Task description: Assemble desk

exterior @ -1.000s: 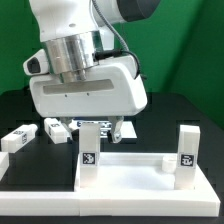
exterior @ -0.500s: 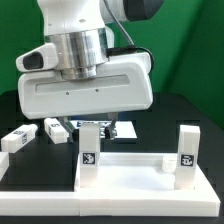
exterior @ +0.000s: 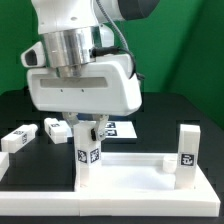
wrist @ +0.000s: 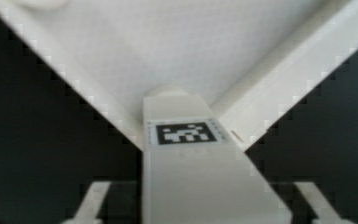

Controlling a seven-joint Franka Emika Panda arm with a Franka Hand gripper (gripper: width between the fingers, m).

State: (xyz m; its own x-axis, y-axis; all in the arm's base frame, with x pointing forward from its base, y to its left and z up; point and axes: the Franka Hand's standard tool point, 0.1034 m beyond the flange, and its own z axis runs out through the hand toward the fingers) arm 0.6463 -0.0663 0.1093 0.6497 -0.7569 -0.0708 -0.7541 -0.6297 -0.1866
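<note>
The desk top (exterior: 130, 176) is a white tray with a raised rim, lying at the front of the black table. Two white legs stand upright on it, one on the exterior view's left (exterior: 89, 158) and one on its right (exterior: 186, 156). Each shows a small square tag. My gripper (exterior: 90, 130) hangs straight over the left leg with a finger on either side of its upper end. In the wrist view the tagged leg (wrist: 190, 140) fills the middle of my gripper (wrist: 204, 206). Both fingers have closed on it. The desk top (wrist: 140, 50) lies behind.
Two loose white legs (exterior: 18, 139) (exterior: 55, 128) lie on the black table at the exterior view's left. The marker board (exterior: 122, 128) lies flat behind the gripper, mostly hidden by it.
The hand has turned and moved up a little over the left leg. Its fingers have drawn closer together around the leg's top. The left leg has turned; the right leg and desk top have not moved.
</note>
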